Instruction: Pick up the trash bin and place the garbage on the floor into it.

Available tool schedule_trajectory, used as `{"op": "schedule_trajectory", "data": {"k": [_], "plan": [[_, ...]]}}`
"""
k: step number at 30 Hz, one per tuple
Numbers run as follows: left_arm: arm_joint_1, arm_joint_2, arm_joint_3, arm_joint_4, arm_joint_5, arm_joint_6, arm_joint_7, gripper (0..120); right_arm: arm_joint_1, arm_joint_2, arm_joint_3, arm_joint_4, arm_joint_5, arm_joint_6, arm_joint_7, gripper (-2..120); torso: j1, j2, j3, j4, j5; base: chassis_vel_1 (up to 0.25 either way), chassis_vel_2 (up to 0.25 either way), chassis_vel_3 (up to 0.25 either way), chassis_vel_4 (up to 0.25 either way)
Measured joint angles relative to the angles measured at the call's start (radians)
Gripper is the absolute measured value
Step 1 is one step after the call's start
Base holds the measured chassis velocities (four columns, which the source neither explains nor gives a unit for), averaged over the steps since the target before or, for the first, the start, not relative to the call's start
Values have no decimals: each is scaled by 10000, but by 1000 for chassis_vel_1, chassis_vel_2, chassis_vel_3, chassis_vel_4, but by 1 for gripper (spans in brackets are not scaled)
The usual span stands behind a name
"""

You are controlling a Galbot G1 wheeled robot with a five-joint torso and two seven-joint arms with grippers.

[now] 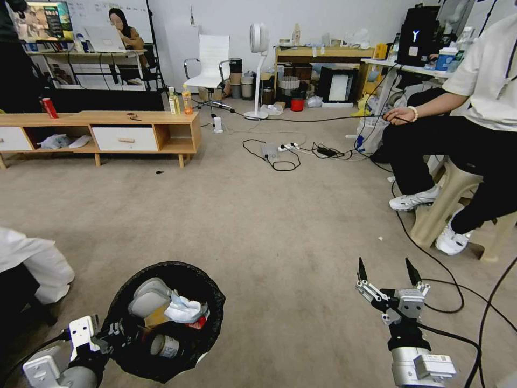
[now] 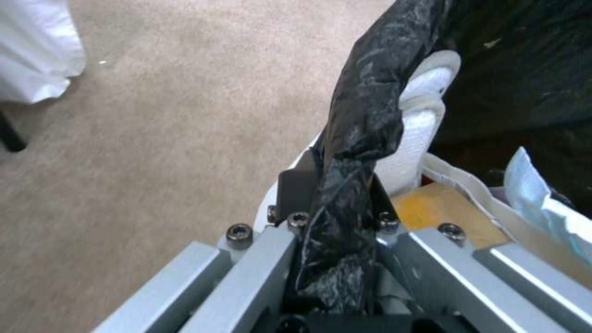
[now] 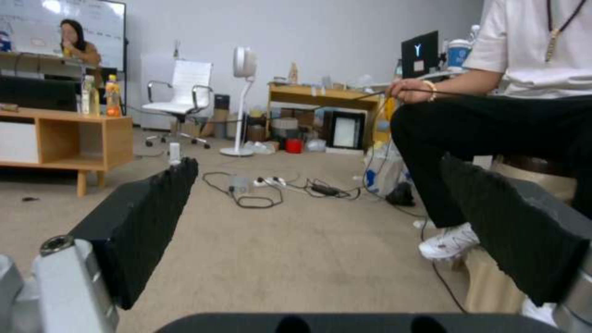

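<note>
The trash bin [image 1: 164, 323], round and lined with a crinkly black bag, hangs at the lower left of the head view. My left gripper [image 1: 114, 330] is shut on its near rim. In the left wrist view the left gripper [image 2: 336, 203] pinches the bag-covered rim [image 2: 370, 101]. Garbage lies inside the bin: a crumpled white tissue [image 1: 186, 310], a brown paper piece [image 2: 432, 208] and a can [image 1: 167, 346]. My right gripper [image 1: 386, 272] hovers open and empty over the floor [image 1: 280, 231] at the lower right. Its dark pads [image 3: 142, 217] stand wide apart in the right wrist view.
A person sits on a stool [image 1: 447, 205] at the right, feet on the carpet. Black cables [image 1: 431, 258] trail past my right gripper, with a power strip [image 1: 288, 146] farther off. A low wooden cabinet [image 1: 107, 132] stands back left. White cloth [image 1: 32, 264] lies at the left edge.
</note>
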Motion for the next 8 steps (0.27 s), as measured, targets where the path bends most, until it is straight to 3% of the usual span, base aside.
{"op": "schedule_trajectory", "data": {"k": [8], "plan": [[12,-37,3,-13,26,0,-2,2,14,-17,10,-3,9,12,26,100,0,0,0,0,3,-187,179,175,-175]]}}
